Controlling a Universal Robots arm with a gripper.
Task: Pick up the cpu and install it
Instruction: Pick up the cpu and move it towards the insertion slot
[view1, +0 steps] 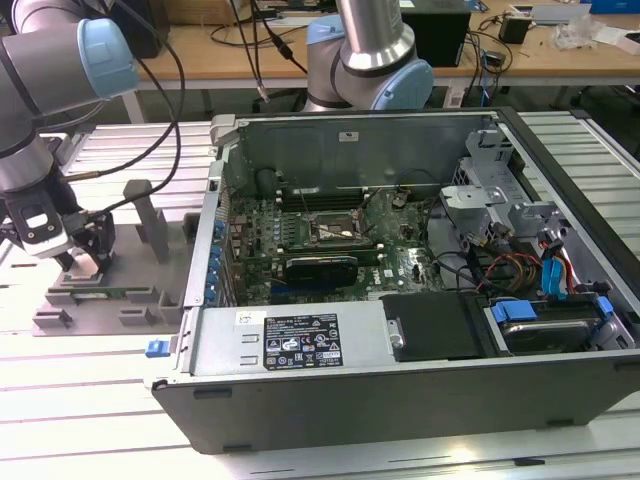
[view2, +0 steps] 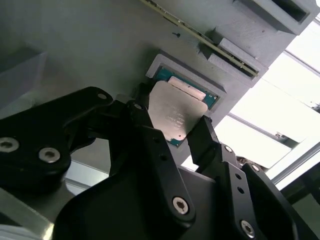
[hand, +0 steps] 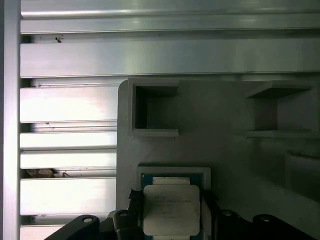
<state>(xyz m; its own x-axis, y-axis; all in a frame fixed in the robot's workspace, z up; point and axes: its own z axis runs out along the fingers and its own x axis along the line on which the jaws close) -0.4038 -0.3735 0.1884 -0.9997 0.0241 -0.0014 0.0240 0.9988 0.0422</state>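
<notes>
Step in hand: pick-up. In both wrist views the claw (view2: 171, 122) is closed partway on the cpu (view2: 175, 107), one dark finger (view2: 201, 137) on each of two opposite edges, silver top facing the cameras.

The cpu sits between the fingers, in a square pocket (view2: 159, 62) in the grey holder (view1: 100, 300). Judged from the second wrist view, it is still seated in the pocket. A green edge and a pale strip show inside the pocket beside the silver top; I cannot tell what they are.

Install not yet done. The socket (view1: 338, 232) lies inside the computer case (view1: 400, 400), well away from the claw (view1: 85, 250).

Judgement: the remaining work calls for a firm, level edge grip and square alignment over the socket; a tilted chip could foul the frame.

View notes:
- The exterior view gives the case, the socket and the slatted tabletop (view1: 60, 400), but not the grasp.
- The first wrist view shows the cpu (hand: 171, 212) face-on in the claw (hand: 171, 202), with two open slots in the holder beyond.
- The second wrist view shows the cpu seated in the pocket.
</notes>
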